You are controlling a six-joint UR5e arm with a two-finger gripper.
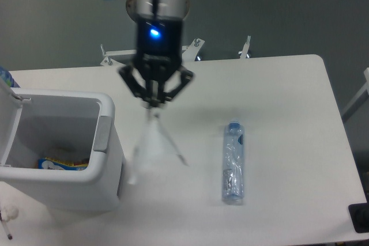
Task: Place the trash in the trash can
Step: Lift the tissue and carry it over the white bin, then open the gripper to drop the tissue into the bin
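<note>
White table [288,84], trash can [106,159] at its left edge.
Gripper [153,103] pinches the blurry plastic wad [151,145]; bottle [233,161] label unreadable.

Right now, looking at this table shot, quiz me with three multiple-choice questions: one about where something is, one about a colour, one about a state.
1. Where does the plastic bottle lie?
A. inside the bin
B. on the table, right of the gripper
C. in the gripper

2. What colour is the bottle's cap?
A. blue
B. red
C. green

3. The trash can lid is
A. shut
B. open
C. missing

Answers: 1 B, it lies flat on the tabletop. 2 A, the cap shows blue. 3 B, the inside is exposed while the gripper dangles the blurred plastic wad beside it.
</note>
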